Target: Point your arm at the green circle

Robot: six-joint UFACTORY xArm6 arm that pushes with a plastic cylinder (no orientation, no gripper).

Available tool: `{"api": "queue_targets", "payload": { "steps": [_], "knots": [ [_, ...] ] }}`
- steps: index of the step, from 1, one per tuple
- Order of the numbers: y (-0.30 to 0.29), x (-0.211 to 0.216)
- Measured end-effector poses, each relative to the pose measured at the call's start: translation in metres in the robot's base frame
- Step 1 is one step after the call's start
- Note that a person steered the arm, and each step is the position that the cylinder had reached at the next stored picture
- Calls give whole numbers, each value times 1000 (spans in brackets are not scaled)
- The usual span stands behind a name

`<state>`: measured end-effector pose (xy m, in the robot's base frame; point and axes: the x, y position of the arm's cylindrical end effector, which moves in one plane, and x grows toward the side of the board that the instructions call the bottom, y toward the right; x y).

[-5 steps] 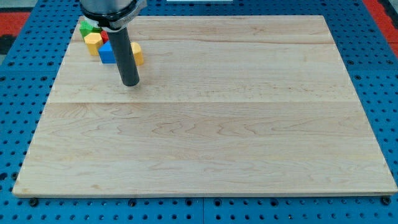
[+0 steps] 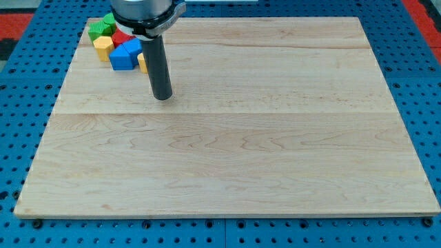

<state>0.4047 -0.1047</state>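
Green block (image 2: 101, 27), one of two green things in the view, lies at the top left corner of the wooden board (image 2: 275, 151); its shape looks angular and I cannot tell if it is the circle that the task names. It sits at the far left of a small cluster of blocks. Just to the right of the green block there is a red block (image 2: 121, 36), partly hidden behind the arm, so its shape is not clear. Below the green block, touching or almost touching it, stands a yellow block (image 2: 103, 47) with a many-sided top. To the right of this yellow one is a blue block (image 2: 125, 55) that looks like a cube, and a second yellow block (image 2: 142, 62) shows only as a thin strip behind the rod. My tip (image 2: 162, 97) rests on the board below and to the right of the whole cluster, well apart from the green block and near the blue one, touching no block. The rod is a plain dark stick and holds nothing.
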Motion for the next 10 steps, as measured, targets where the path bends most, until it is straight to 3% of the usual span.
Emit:
{"api": "queue_targets", "payload": {
  "steps": [2, 3, 4, 7, 9, 10],
  "knots": [
    [6, 4],
    [-84, 30],
    [-200, 27],
    [-200, 27],
    [-200, -63],
    [-189, -86]
  ]
}}
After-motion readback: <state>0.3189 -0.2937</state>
